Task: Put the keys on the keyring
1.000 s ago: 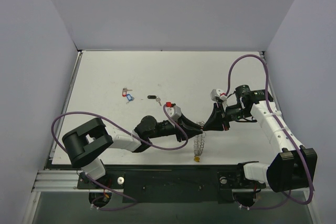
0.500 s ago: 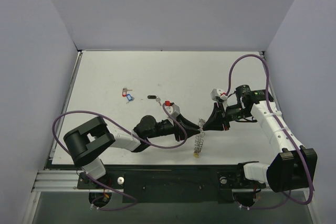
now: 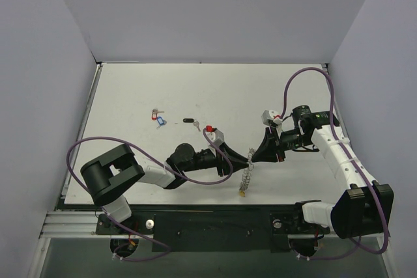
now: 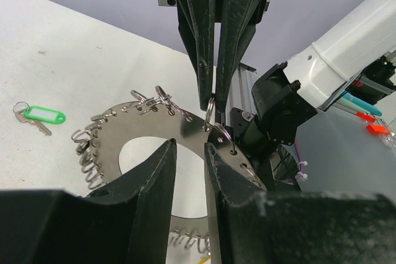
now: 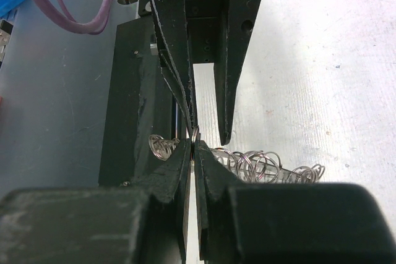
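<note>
The right gripper (image 5: 193, 149) is shut tight on one of the small wire loops fringing the large, flat, silvery metal keyring (image 4: 179, 129), pinching it right at its fingertips, and that arm has not moved over the last second. What has changed is on the other side. The left gripper (image 4: 189, 153) has drawn back slightly toward its own base. The keyring hanging below the two meeting fingertips has swung with it, so its small yellow plastic tag (image 3: 242, 193) now sits a little nearer the left arm. The left jaws stand partly open in front of the keyring, with nothing between them. In the right wrist view the plate, seen edge-on, lies across beyond the left gripper's fingertips, not between them. By my reading this is a regrip or a steadying move, not progress in threading, since neither gripper holds a key. The small silver key with the green plastic tag (image 4: 40, 115) lies loose on the white table (image 4: 74, 60), well off to the left gripper's side. The red- and blue-tagged keys (image 3: 158, 119) and the black-headed key (image 3: 189, 121) lie farther beyond the left arm, untouched.
</note>
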Tool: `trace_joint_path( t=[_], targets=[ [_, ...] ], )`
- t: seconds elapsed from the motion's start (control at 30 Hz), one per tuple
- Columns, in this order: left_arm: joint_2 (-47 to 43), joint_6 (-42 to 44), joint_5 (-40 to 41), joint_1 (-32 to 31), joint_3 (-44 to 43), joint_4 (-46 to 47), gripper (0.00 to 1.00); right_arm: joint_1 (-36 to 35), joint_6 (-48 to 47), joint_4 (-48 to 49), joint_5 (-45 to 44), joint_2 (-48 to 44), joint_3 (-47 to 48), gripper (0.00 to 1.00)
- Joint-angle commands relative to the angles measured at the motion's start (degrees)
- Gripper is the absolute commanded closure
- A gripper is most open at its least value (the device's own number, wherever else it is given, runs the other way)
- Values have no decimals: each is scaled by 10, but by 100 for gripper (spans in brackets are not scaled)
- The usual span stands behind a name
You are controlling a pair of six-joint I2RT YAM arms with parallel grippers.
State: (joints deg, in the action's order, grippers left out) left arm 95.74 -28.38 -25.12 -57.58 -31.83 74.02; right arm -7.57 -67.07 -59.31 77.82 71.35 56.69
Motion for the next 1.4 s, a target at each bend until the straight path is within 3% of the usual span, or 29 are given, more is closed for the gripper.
trace_joint_path(
  t=[0.0,1.37],
  targets=[
    [-1,-11,-13,1,-1,126,66,2,-4,-12,48,-13,10,100],
    [-40,-10,1,-4,-20,135,68,-1,-3,-8,47,-10,6,100]
  ],
)
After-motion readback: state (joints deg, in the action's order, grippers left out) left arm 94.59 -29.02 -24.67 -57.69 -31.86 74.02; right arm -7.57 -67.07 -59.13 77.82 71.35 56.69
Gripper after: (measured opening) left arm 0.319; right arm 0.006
